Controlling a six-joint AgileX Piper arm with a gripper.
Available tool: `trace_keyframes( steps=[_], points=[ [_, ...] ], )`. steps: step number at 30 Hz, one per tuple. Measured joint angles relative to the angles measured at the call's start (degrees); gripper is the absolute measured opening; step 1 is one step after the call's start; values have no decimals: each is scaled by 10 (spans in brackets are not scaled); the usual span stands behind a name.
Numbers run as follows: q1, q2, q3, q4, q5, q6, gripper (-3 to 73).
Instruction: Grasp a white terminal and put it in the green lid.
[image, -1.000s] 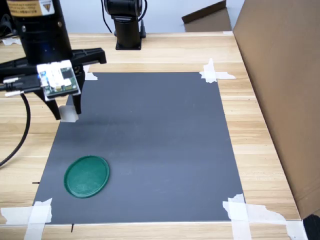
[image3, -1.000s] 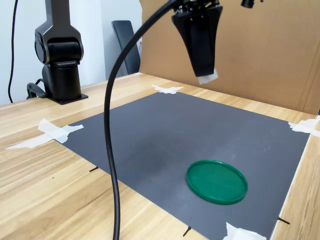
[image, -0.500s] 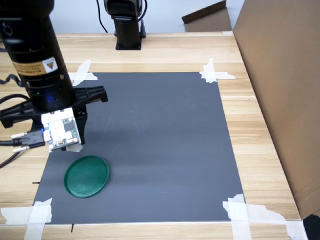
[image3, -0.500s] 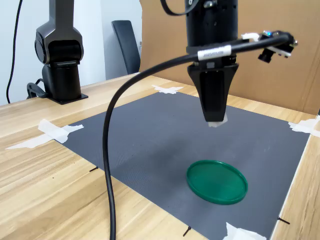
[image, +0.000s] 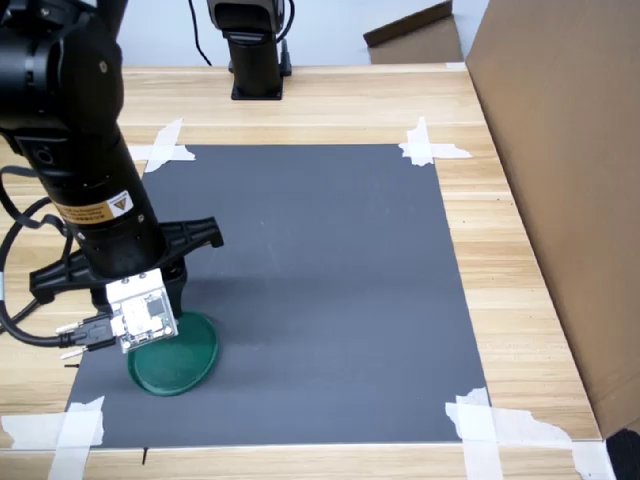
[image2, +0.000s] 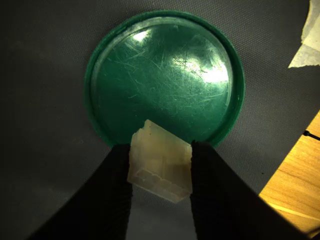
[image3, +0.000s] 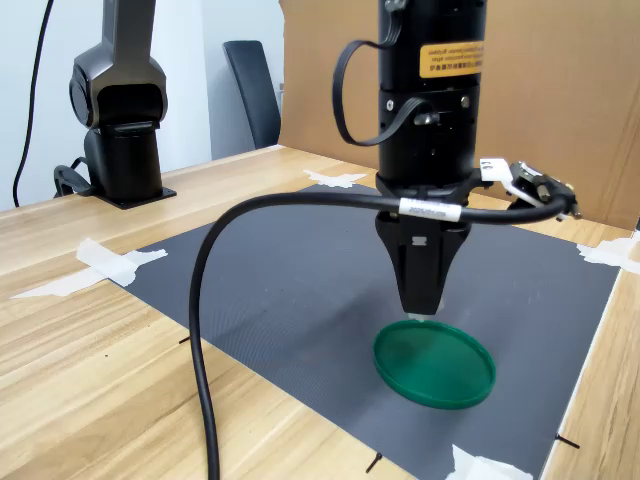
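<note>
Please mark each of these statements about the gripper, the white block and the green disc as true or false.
1. The gripper holds the small whitish translucent plastic terminal between its fingers. True.
2. The flat round dark-green plastic lid already has a terminal lying in it. False: in the wrist view its inside is bare.
3. The lid rests on the dark grey mat. True.
4. The mat is held by white tape strips at its corners. True.
5. The gripper is over the bare wooden table. False: it hangs at the lid's edge.
</note>
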Motion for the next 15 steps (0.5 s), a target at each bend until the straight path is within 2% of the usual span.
trace_keyframes(
  steps=[9, 15],
  points=[
    [0, 25, -1, 0, -5, -4, 268],
    [0, 37, -1, -12, -9, -4, 285]
  ],
)
